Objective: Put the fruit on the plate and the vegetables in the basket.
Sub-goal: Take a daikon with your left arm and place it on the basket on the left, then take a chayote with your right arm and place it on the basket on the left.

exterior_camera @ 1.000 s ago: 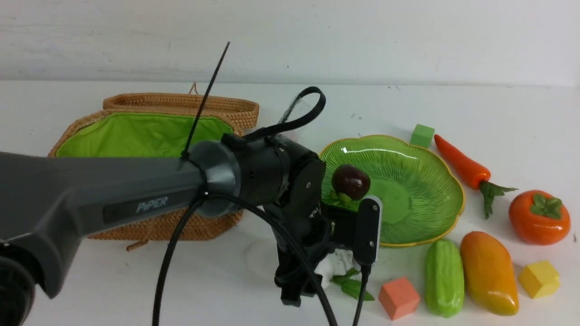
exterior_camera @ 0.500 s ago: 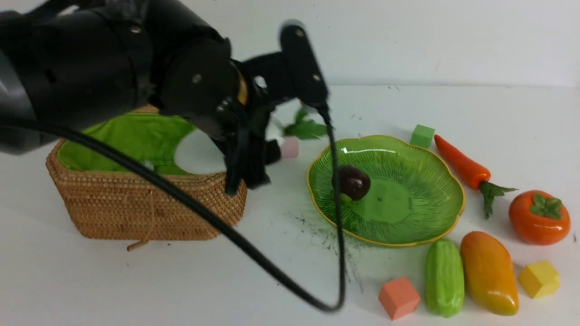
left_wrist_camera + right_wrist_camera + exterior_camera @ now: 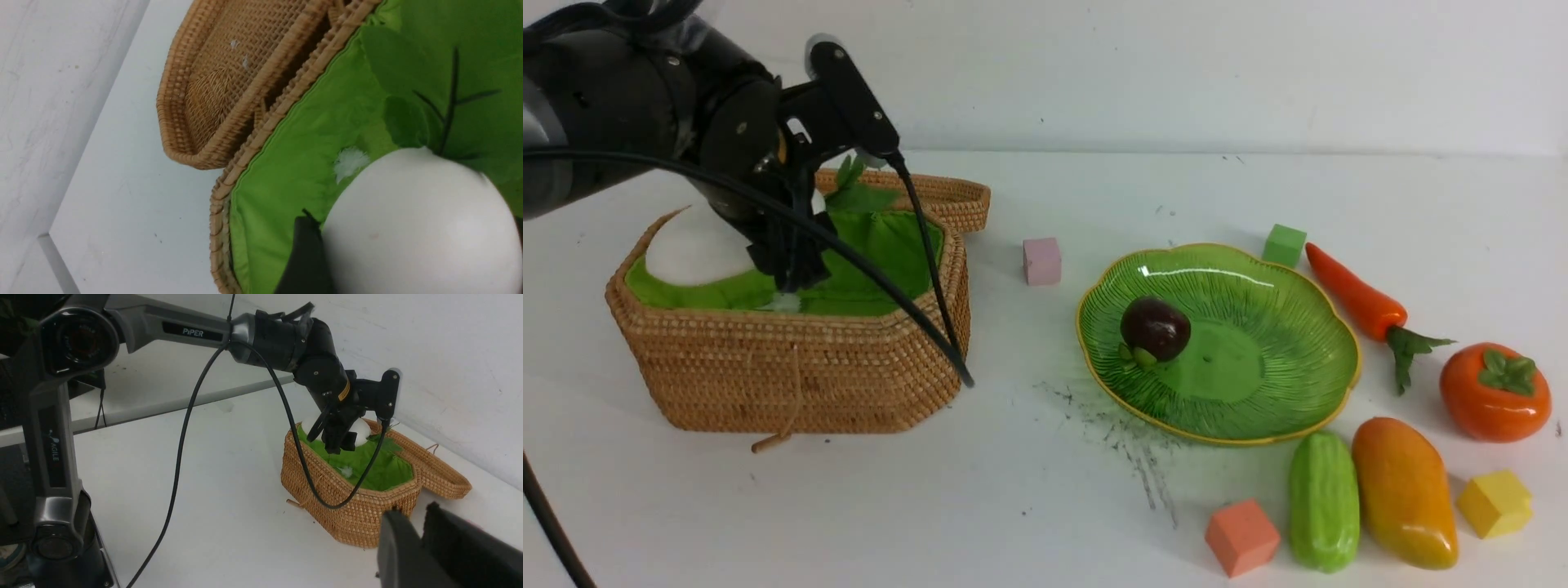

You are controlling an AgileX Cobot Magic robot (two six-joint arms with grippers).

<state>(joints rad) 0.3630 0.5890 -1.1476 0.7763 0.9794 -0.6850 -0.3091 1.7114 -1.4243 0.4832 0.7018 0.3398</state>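
L gripper [image 3: 786, 273] is clamped on the radish [image 3: 698, 245], jaws wide because the white body is fat. Grip sits on the body, so the green leaves [image 3: 858, 192] hang free toward the lid [image 3: 931, 192]. The lid lies flipped back behind the basket [image 3: 792, 376], which leaves the mouth open for a top-down drop.

The radish sits over the basket's left-rear part, about rim level, low end behind the green lining. Can't tell if it touches the cloth yet. L wrist cam shows only one dark finger [image 3: 306, 257] against the radish, lining all round it.

R gripper [image 3: 421, 539] is parked well away on the plate side, jaws narrow w/ nothing between them. Prob kept clear so the arms don't cross.

- Fruit: mangosteen [image 3: 1156, 328] is on the plate [image 3: 1282, 392], left of centre. Mango [image 3: 1405, 494] and persimmon [image 3: 1494, 392] are on the table, right of the plate
- Veg: carrot [image 3: 1356, 294] lies just beside the plate's far-right rim. Cucumber [image 3: 1323, 502] lies near its front edge, next to the mango

Step in hand looks like the radish release. Roughly a third done once it lands

Risk: a round, glossy body may roll on the soft lining – better to open low inside the basket than from rim height
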